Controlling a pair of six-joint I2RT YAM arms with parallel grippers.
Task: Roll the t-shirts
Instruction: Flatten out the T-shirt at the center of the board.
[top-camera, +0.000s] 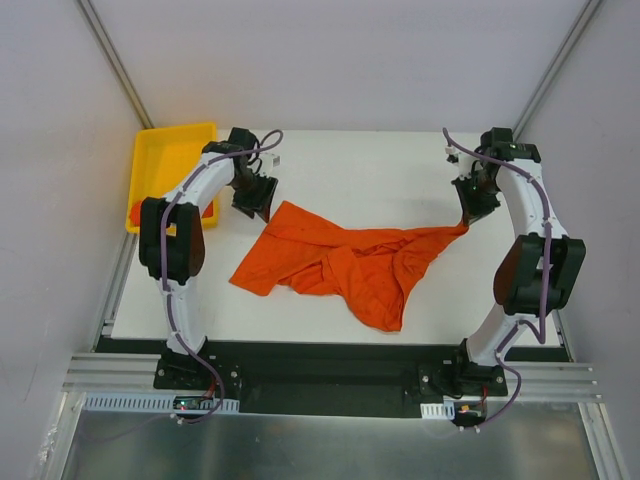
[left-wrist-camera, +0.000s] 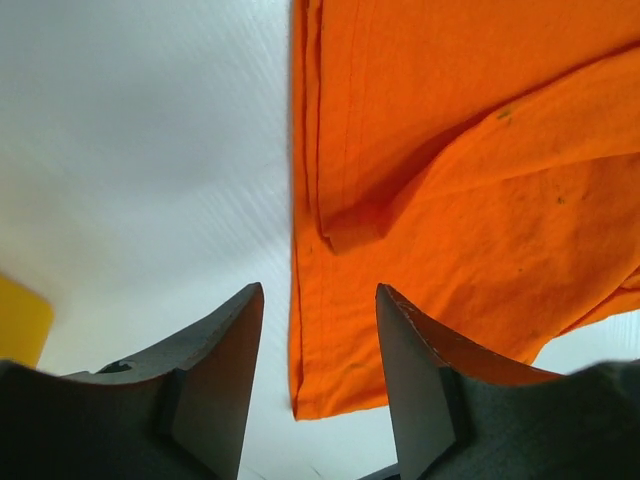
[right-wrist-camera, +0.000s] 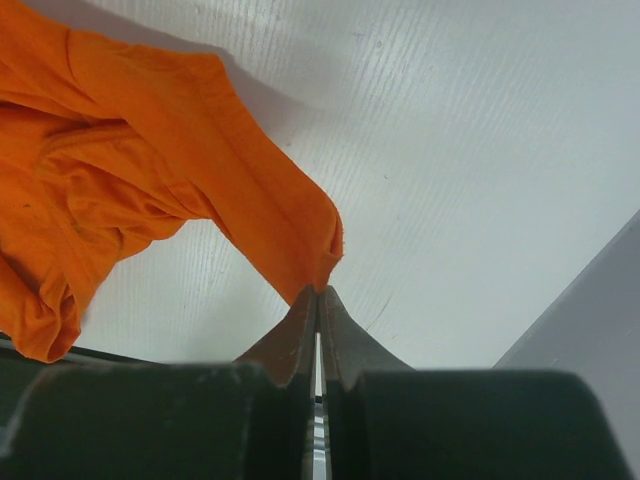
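- One orange t-shirt (top-camera: 340, 262) is seen crumpled across the middle of the white table (top-camera: 370, 165), and two hands are counted.
- At the shirt's far-left hem, the left hand (left-wrist-camera: 320, 295) is released, its fingers held apart.
- At the right, the right hand (right-wrist-camera: 318, 292) is clenched on a shirt corner, which is raised off the table.
- Bare tabletop is seen beyond the shirt.
- One yellow tray (top-camera: 160, 150) is set at the far-left corner.

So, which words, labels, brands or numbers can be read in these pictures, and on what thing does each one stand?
No text can be read in any view.
t-shirt: plain orange, no print or label shows.
yellow tray: no label shows.
left arm's white tag: too small to read, if it bears any text.
right arm's white tag: too small to read as well.
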